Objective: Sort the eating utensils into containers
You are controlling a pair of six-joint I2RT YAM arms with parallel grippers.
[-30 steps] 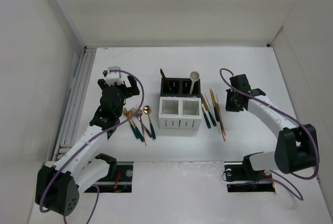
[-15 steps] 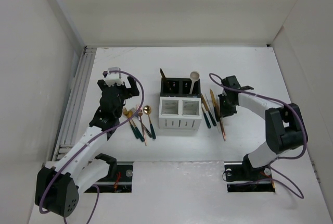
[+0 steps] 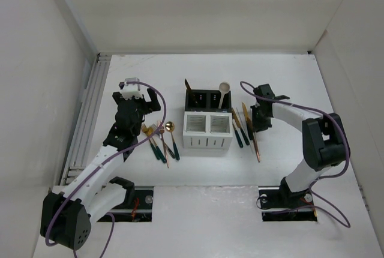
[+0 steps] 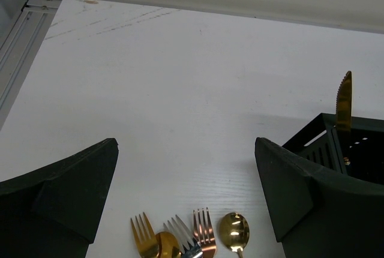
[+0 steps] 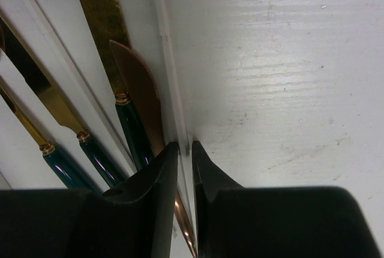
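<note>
My right gripper (image 3: pixel 255 120) (image 5: pixel 185 147) is down among the eating utensils (image 3: pixel 247 127) lying right of the containers (image 3: pixel 207 143). Its jaws are shut on a slim chopstick (image 5: pixel 170 84), which lies flat on the table beside teal-handled knives (image 5: pixel 133 132). My left gripper (image 3: pixel 135 96) (image 4: pixel 186 168) hangs wide open and holds nothing. It is above the heads of forks (image 4: pixel 204 228) and a gold spoon (image 4: pixel 234 231) that lie left of the containers (image 3: pixel 161 141). A gold knife (image 3: pixel 187 85) (image 4: pixel 343 99) and a cream spoon (image 3: pixel 224 90) stand in the black bins (image 4: pixel 318 144).
White walls close the table at the back and on both sides. A metal rail (image 3: pixel 90 114) runs along the left edge. The two white slotted bins (image 3: pixel 207 124) show nothing inside from above.
My right arm has swung left and down, from beside the utensils onto them, and its jaws now pinch the chopstick. The left arm has not moved.
</note>
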